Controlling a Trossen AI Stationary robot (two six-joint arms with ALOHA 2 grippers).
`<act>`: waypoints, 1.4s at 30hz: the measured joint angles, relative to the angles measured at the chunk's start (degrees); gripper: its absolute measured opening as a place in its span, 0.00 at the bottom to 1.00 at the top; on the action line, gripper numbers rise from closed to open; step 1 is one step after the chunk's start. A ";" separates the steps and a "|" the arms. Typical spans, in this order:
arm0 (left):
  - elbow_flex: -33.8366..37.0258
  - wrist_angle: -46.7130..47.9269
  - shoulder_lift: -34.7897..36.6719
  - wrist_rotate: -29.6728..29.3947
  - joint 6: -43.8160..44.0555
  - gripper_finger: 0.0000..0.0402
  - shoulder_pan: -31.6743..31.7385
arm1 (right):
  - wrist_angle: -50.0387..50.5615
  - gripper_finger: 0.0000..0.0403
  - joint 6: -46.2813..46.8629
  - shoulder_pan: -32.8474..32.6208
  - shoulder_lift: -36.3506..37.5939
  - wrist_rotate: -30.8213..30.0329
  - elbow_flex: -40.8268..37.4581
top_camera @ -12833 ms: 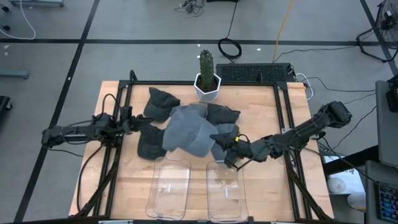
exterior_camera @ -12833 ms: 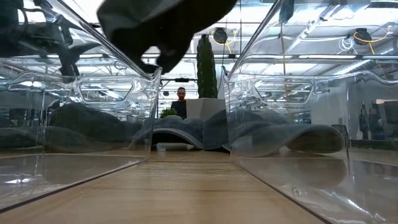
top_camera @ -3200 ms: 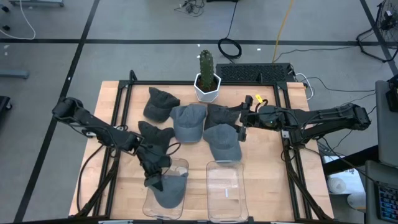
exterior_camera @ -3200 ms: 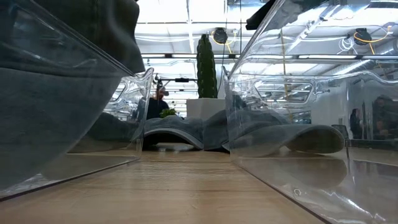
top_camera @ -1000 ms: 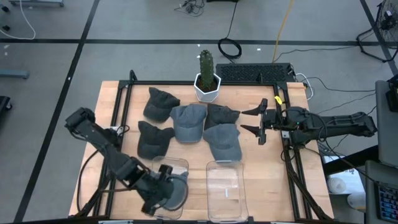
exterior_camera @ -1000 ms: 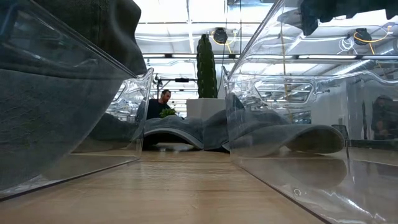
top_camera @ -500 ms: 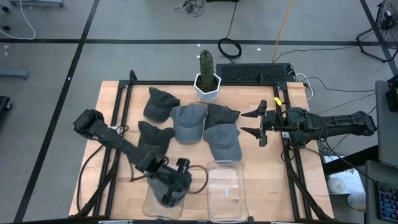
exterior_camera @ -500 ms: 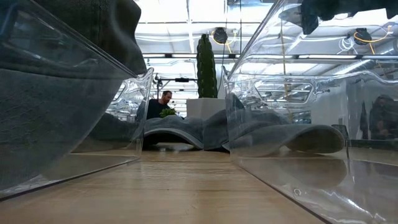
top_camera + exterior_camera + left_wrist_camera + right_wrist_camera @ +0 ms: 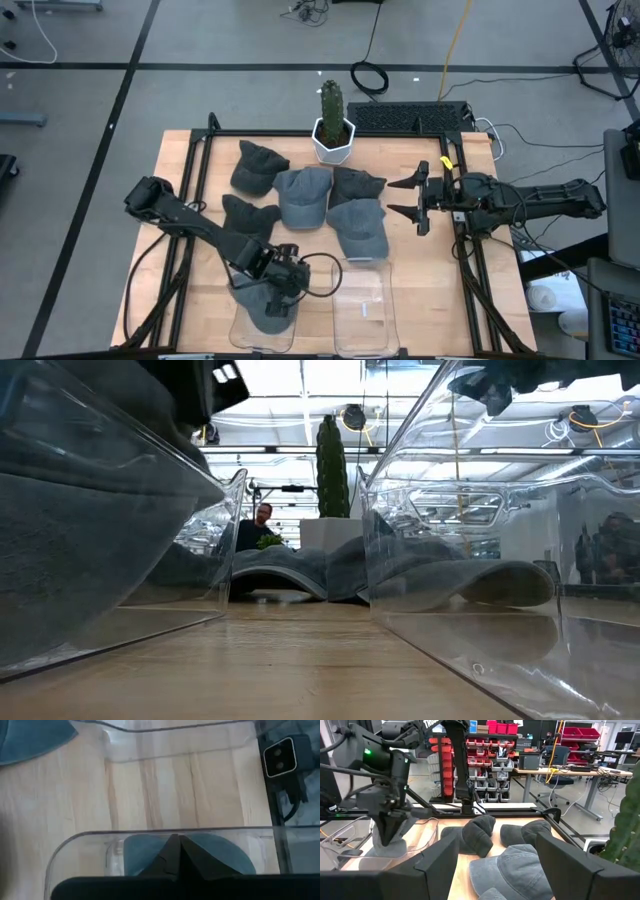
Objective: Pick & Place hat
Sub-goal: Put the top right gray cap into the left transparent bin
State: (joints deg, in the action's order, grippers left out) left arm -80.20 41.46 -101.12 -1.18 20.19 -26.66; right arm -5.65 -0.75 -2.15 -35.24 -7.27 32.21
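While one grey hat (image 9: 268,308) already lay inside the left clear bin (image 9: 243,318) at about seven o'clock on the table (image 9: 190,160), most of the work was not yet done. The left gripper (image 9: 283,283) hung just above that bin, over the hat, and its fingers (image 9: 172,851) were clenched together with nothing between them, so I judged this hat as delivered and released.

Five hats remained on the table near its centre: a dark one (image 9: 257,165) at about eleven o'clock, a dark one (image 9: 246,221) at about nine o'clock, a light grey one (image 9: 302,195) in the middle, a dark one (image 9: 357,184) toward one o'clock, and a grey one (image 9: 361,228) just above the right clear bin (image 9: 364,310). That right bin, at about five o'clock, held no hat.

At three o'clock the right gripper (image 9: 412,198) waited beside the pile, its fingers (image 9: 437,857) spread wide and carrying nothing. A potted cactus (image 9: 332,120) stood at twelve o'clock, apart from the work. In my estimate, one hat of six was placed.
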 joint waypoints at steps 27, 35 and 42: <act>-5.86 24.93 11.17 -28.78 21.58 0.00 -12.67 | 0.28 0.63 -0.11 0.00 0.00 -0.02 0.02; 0.98 31.92 10.95 -22.01 54.73 0.00 -21.88 | 0.02 0.63 0.07 0.00 -0.02 -0.12 0.02; 7.39 31.72 11.00 -14.35 66.93 0.00 -23.84 | -0.15 0.63 1.53 0.00 0.00 -0.15 0.02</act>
State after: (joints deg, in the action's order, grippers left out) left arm -72.81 73.19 -90.13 -15.53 87.12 -50.50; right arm -5.80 0.78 -2.15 -35.24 -7.42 32.23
